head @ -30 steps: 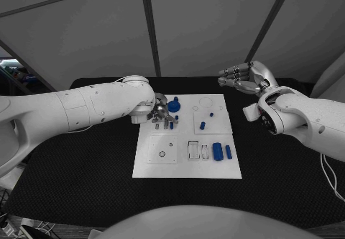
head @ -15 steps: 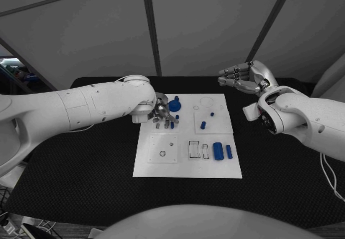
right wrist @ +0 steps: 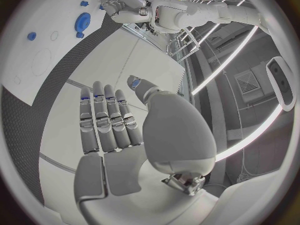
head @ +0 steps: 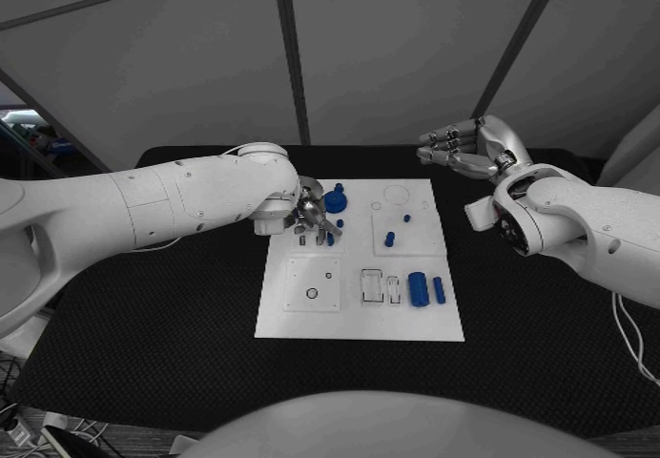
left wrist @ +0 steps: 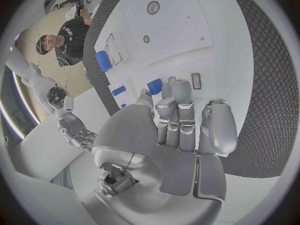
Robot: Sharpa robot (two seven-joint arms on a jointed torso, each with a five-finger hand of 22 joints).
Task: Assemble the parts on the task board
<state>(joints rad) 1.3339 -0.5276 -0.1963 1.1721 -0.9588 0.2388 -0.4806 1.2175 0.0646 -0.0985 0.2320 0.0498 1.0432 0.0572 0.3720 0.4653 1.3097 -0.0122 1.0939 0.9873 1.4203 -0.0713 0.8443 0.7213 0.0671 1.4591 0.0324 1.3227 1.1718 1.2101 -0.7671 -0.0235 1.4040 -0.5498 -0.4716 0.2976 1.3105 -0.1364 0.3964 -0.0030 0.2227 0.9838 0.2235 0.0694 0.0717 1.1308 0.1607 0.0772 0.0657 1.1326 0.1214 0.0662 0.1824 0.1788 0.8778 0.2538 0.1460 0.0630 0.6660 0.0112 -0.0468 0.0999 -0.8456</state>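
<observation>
The white task board [head: 360, 315] lies mid-table. My left hand [head: 310, 218] hovers low over its far left part, fingers curled and thumb apart, holding nothing. A small blue part [head: 330, 239] [left wrist: 154, 86] lies right at its fingertips [left wrist: 181, 92]; contact cannot be told. A blue gear [head: 337, 201] [right wrist: 82, 21] sits just beside that hand. Two small blue pegs [head: 389, 239] [head: 406, 219] stand to the right. Two blue cylinders [head: 417, 288] [left wrist: 103, 61] lie at the board's right side. My right hand [head: 461, 148] [right wrist: 106, 120] is raised beyond the far right corner, open and empty.
Near the board's middle are a square plate with a small ring [head: 312, 292] [left wrist: 145, 39] and rectangular slots [head: 371, 285]. A round recess [head: 396, 195] sits at the far right of the board. Black table [head: 165, 315] surrounds the board on all sides.
My left hand has stayed still over the board's far left part, and the small blue part at its fingertips lies where it did. The right hand has not moved.
</observation>
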